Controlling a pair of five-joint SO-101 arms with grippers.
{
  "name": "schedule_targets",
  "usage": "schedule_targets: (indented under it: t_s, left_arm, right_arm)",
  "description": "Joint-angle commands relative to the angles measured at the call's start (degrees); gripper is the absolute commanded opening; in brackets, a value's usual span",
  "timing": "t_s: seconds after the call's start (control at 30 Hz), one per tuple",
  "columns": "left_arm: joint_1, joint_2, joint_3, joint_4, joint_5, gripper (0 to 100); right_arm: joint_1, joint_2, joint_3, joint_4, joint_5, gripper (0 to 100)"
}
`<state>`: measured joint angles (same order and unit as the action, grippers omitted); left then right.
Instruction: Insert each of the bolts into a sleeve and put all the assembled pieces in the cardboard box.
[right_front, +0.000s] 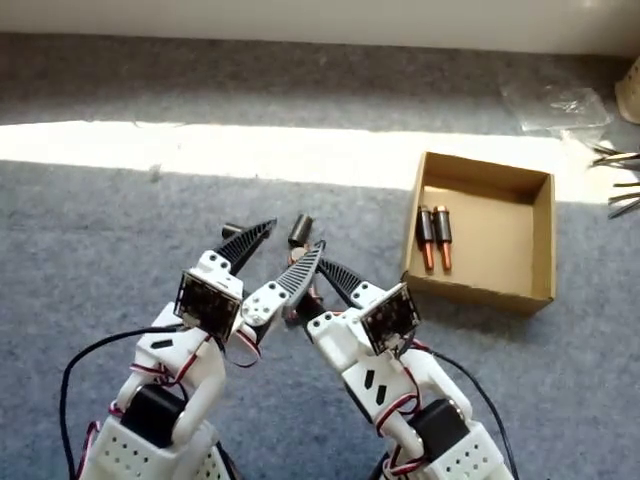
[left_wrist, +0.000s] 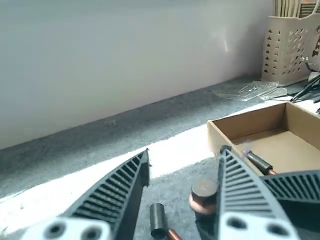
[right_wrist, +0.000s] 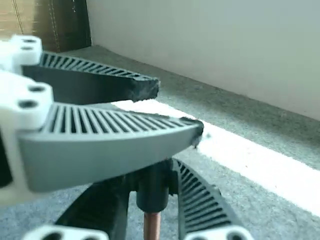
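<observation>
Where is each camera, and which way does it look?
High view: above the table, looking down on left arm, right arm and brown cardboard box.
Left wrist view: on the left arm, facing the box; open left tool shows.
Right wrist view: on the right arm, facing the wall; right tool grips a black sleeve.
Shared: high and left wrist show the box.

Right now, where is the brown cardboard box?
In the high view the brown cardboard box sits on the grey carpet, farther right than the right arm, with two black-and-copper assembled pieces lying side by side inside it.
</observation>
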<state>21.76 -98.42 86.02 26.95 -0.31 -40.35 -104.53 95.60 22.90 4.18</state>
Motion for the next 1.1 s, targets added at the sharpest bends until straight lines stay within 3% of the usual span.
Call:
schedule_targets:
  t_s: [0.0, 0.2, 0.4, 0.6, 0.8, 1.07]
  left_arm:
    - [-2.07, -0.66, -0.84, 0.0, -0.09, 21]
    - [-2.24, -0.66, -1.45, 0.0, -0.09, 21]
    - [-11.3, -0.66, -2.24, 0.18, 0.35, 21]
    - [-15.6, -0.66, -2.15, 0.26, 0.35, 0]
    - [-15.78, -0.66, 1.63, 0.09, 0.35, 0]
    - [-15.87, -0.66, 5.67, 0.09, 0.0, 1]
  right_arm:
    - [-0.04, -0.84, 5.76, -1.45, -0.53, 0.5]
    - [0.04, -0.84, 5.76, -1.45, -0.53, 0.5]
    - [2.77, -0.84, 5.76, -1.45, -0.53, 0.5]
    - [10.77, -0.84, 5.41, -1.45, -0.53, 0.5]
    - [17.45, -0.84, 5.23, -0.84, -0.53, 0.5]
    - [23.69, -0.84, -7.87, 15.43, 1.58, 0.5]
